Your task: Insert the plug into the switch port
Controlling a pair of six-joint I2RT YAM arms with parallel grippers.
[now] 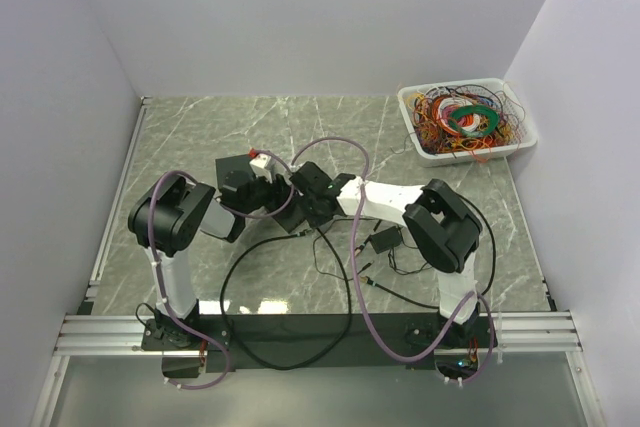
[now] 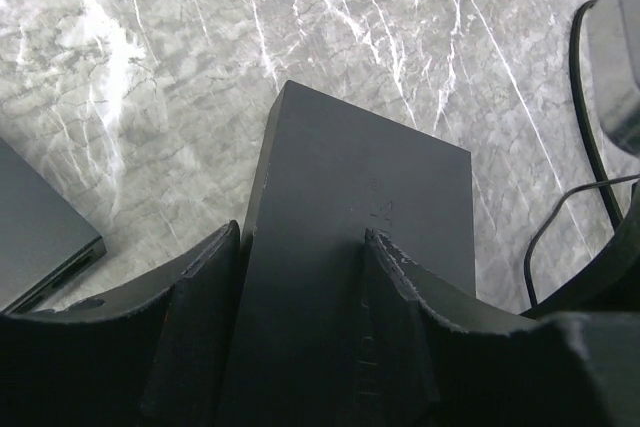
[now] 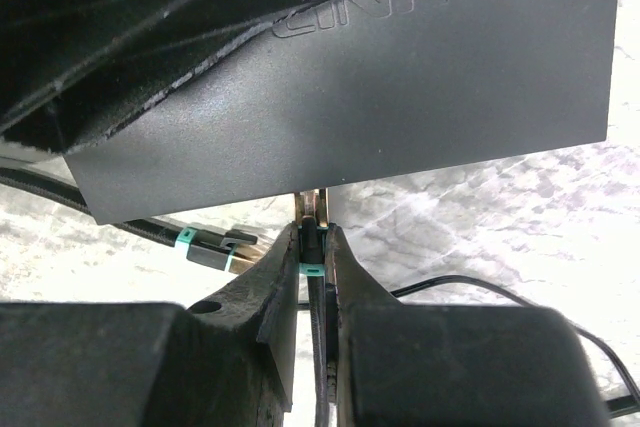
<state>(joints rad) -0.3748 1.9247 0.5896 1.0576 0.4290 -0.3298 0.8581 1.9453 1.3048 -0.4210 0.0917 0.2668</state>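
Observation:
My left gripper [image 2: 302, 237] is closing on the black switch [image 2: 360, 197], a flat black box just above the marble table. In the top view the left gripper [image 1: 260, 192] and the right gripper [image 1: 303, 199] meet at the table's middle with the switch [image 1: 280, 197] between them. My right gripper [image 3: 314, 232] is shut on the plug [image 3: 314, 209], pinching its thin black cable at a teal band. The plug's metal tip touches the lower edge of the switch [image 3: 400, 77]. The port itself is hidden.
A second dark flat device [image 1: 235, 169] lies behind the left gripper, with a small red-and-white object [image 1: 260, 158] beside it. A spare teal-banded plug [image 3: 215, 245] lies on the table. A black adapter [image 1: 385, 240] and loose cables lie near the right arm. A white bin of coloured wires [image 1: 468, 119] stands at the back right.

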